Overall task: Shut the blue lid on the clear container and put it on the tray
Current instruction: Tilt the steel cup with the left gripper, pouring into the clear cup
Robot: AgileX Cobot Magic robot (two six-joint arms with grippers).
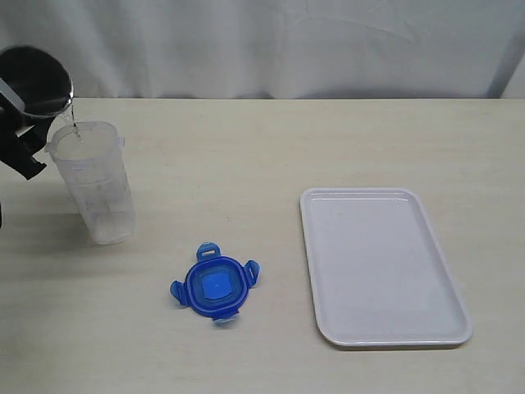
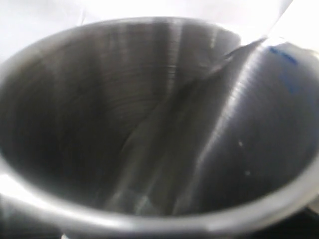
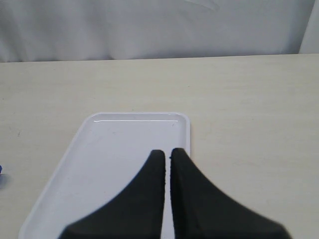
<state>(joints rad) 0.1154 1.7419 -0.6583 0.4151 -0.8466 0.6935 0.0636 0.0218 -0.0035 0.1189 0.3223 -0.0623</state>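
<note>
The clear container [image 1: 97, 185] stands upright and uncovered at the left of the table. A shiny steel cup [image 1: 33, 78] hangs tilted over its mouth, and a thin clear stream seems to run from the cup's rim into it. My left gripper [image 1: 23, 152] shows only as black parts at the frame's left edge, shut on that cup. The cup's inside [image 2: 149, 114] fills the left wrist view and hides the fingers. The blue lid [image 1: 215, 283] lies flat on the table, apart from the container. The white tray [image 1: 385, 267] lies at the right, bare. My right gripper [image 3: 167, 153] hovers shut short of the tray [image 3: 114, 144], holding nothing.
A white curtain [image 1: 271, 45] hangs behind the table's far edge. The blue lid lies between the container and the tray. The right arm is outside the exterior view.
</note>
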